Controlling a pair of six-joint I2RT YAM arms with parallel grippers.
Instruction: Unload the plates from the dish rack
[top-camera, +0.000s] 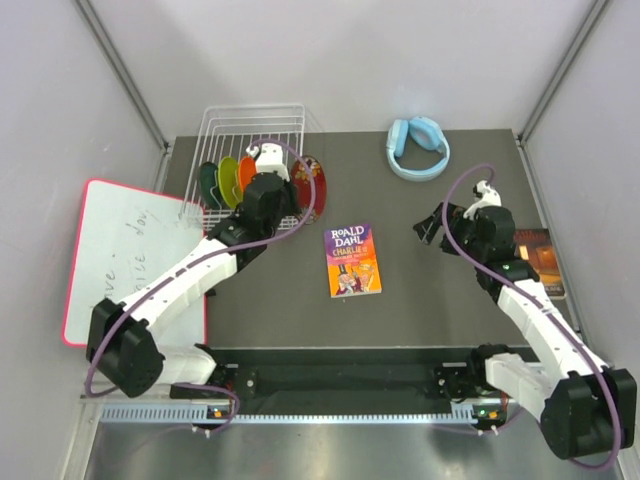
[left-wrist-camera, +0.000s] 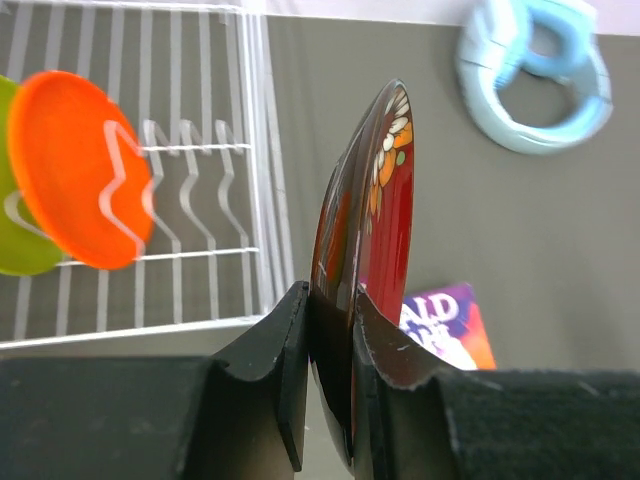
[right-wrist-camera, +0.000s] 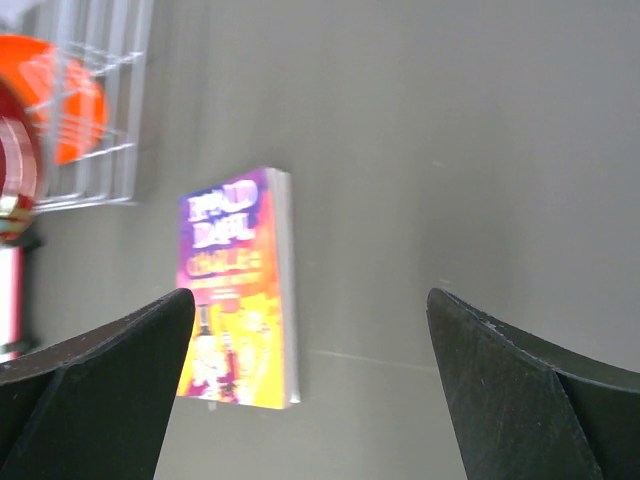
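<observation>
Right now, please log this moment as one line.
left hand: shut on glossy red patterned plate | right hand: open, empty | white wire dish rack: holds orange plate

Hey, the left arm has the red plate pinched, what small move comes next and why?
Probably swing it rightward, clear of the dish rack, before lowering. The left gripper is shut on the rim of the red plate, which stands on edge just past the rack's side wire, and bare table lies to its right.
</observation>
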